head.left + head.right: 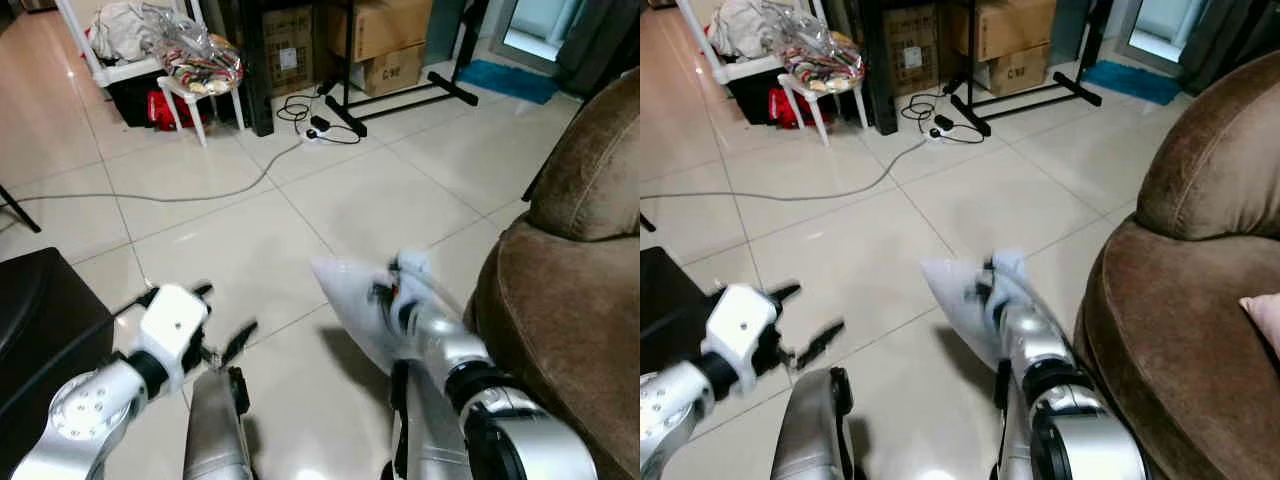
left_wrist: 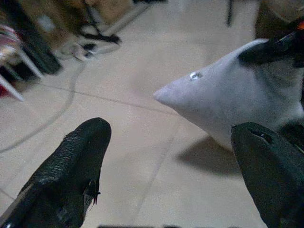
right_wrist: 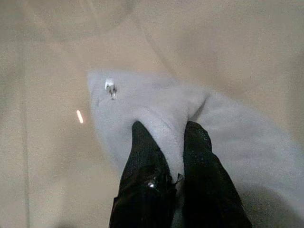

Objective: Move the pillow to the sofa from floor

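Observation:
A pale grey-white pillow (image 1: 352,300) hangs lifted above the tiled floor, just left of the brown sofa (image 1: 580,300). My right gripper (image 3: 168,142) is shut on a pinched fold of the pillow (image 3: 156,104), and its black fingers (image 3: 142,161) clamp the fabric from both sides. The pillow's pointed corner (image 2: 164,95) with a small zipper pull faces my left arm. My left gripper (image 1: 225,320) is open, low at the left and apart from the pillow, with wide-spread fingers (image 2: 71,161).
A dark box (image 1: 40,330) stands at my left. A grey cable (image 1: 180,195) runs across the floor to a power strip (image 1: 318,128). Behind it stand a black stand base (image 1: 400,100), cardboard boxes (image 1: 380,30) and a white stool with bags (image 1: 200,70).

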`<state>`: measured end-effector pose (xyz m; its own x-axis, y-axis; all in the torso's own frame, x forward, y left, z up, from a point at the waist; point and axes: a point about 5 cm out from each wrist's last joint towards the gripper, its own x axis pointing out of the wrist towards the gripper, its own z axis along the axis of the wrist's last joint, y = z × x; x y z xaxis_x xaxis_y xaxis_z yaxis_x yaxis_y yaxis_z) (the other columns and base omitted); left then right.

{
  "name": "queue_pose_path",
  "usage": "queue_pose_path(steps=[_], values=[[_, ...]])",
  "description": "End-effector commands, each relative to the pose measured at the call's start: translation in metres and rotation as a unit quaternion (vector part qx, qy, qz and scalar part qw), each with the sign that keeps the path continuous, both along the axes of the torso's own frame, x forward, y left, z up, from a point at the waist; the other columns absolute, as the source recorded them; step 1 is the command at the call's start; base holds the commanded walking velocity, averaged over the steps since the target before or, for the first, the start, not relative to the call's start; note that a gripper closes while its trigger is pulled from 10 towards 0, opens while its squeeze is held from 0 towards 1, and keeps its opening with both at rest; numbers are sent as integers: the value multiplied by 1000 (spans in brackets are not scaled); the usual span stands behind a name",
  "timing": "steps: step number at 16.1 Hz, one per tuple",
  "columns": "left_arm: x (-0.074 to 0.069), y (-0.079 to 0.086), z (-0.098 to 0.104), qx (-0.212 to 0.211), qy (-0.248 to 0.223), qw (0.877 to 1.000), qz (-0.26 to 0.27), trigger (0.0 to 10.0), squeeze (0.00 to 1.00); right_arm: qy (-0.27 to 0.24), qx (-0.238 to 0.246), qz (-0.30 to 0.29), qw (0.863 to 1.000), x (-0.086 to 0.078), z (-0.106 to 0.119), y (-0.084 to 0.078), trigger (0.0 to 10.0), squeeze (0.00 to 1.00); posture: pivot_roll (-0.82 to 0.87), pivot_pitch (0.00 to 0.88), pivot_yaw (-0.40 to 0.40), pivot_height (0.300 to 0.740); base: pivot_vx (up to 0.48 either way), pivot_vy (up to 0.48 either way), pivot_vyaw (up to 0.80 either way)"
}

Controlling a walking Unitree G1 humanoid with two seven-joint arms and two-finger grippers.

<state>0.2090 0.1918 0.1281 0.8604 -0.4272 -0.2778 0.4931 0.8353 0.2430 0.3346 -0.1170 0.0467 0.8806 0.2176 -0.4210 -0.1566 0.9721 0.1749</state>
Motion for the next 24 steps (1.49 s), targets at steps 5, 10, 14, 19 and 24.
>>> queue_pose_path(steps=[5,10,14,19,24], values=[[8,-4,14,6,-66,996,61,10000,0,-160,81,-34,983,-16,82,-25,0,0,-51,0,-6,503,0,0,0],[31,-11,29,-10,-127,987,95,10000,0,-205,61,-27,977,-47,96,-18,10000,0,-83,0,9,513,0,0,0],[38,-11,28,-8,-135,983,122,10000,0,-182,53,-34,981,-52,98,-17,10000,0,-81,0,15,538,0,0,0],[39,-12,26,-8,-138,982,132,10000,0,-171,35,-38,984,-49,97,-19,10000,0,-71,0,-1,578,0,0,0],[40,-14,23,-14,-135,981,138,10000,0,-167,30,-40,985,-50,98,-21,10000,0,-77,0,-2,618,0,0,0]])
